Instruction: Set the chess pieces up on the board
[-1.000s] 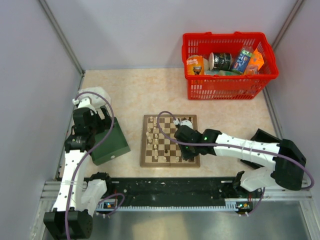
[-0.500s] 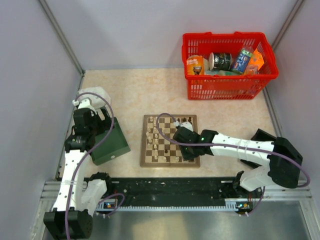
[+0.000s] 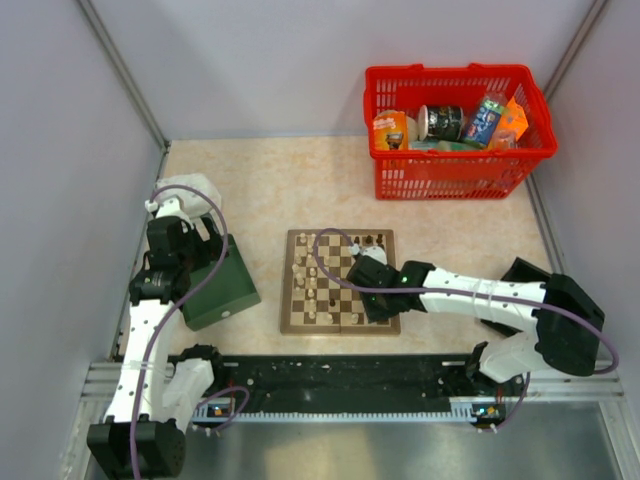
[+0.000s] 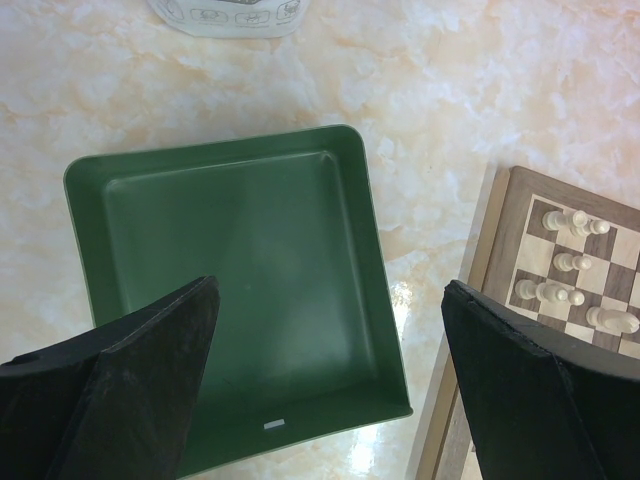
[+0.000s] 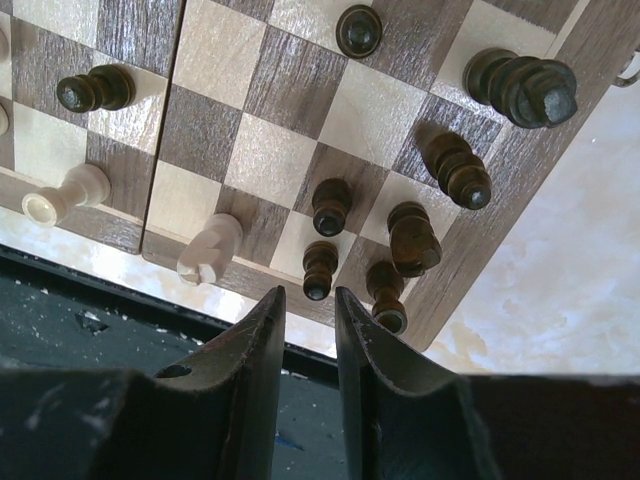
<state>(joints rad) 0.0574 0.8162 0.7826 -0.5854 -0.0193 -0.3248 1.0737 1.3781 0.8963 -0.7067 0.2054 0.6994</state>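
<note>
The board point(image 3: 291, 324) lies in the middle of the table. Cream chess pieces point(image 3: 310, 285) stand along its left side, and dark ones point(image 3: 368, 240) show at its far right edge. My right gripper point(image 3: 370, 298) hovers over the board's near right corner. In the right wrist view its jaws point(image 5: 307, 297) stand only narrowly apart with nothing between them. A dark pawn point(image 5: 320, 270) stands on the board just beyond the tips, among other dark pieces point(image 5: 412, 238). Two cream pieces point(image 5: 208, 249) stand to the left. My left gripper point(image 4: 330, 290) is wide open above the green box.
A dark green box point(image 3: 222, 290), empty inside point(image 4: 230, 290), sits left of the board. A red basket point(image 3: 455, 178) holding cans and packets stands at the back right. A white object point(image 4: 228, 14) lies beyond the box. The black rail point(image 3: 340, 375) runs along the near edge.
My right arm has come down slightly over the board's right side. Its jaws kept the same narrow gap. The left arm has not moved.
</note>
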